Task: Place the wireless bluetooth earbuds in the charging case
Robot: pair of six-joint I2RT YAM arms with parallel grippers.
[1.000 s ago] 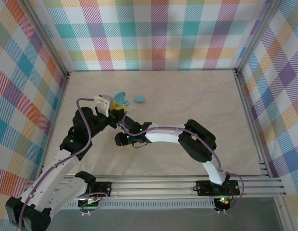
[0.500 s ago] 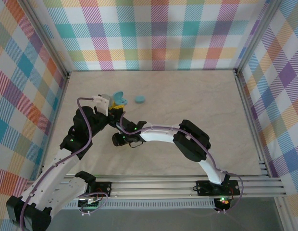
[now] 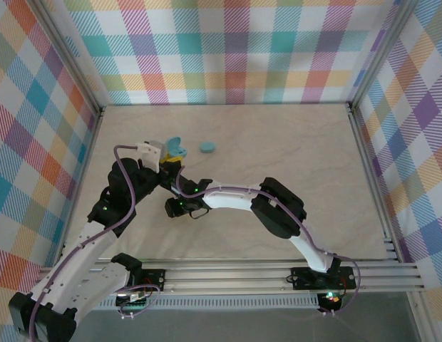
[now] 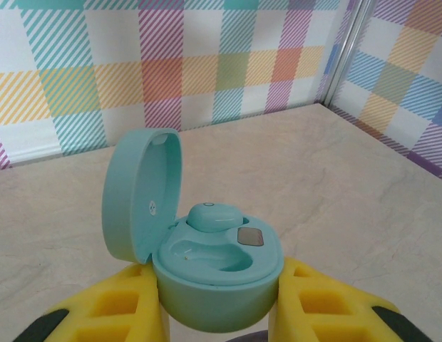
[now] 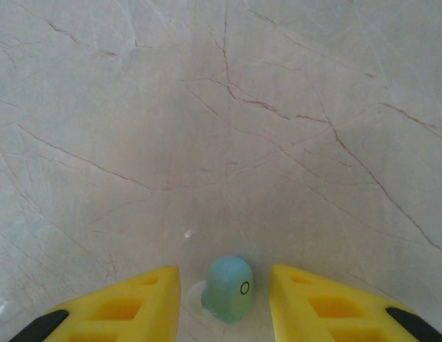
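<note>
Left fingers [image 4: 100, 317] clamp the open charging case [image 4: 217, 281], a seated earbud [image 4: 212, 216] at its 12 o'clock, as right fingers [image 5: 117, 306] stand open astride a loose earbud [image 5: 228, 288] on the counter [image 5: 242, 107], tiny, light, glossy, probably slippery, best pinched across its sides.

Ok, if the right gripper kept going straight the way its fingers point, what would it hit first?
Most likely the tiny glossy light-teal earbud lying between the open jaws of the right gripper, then the pale marbled tabletop under it. Depth is hard to judge.
</note>
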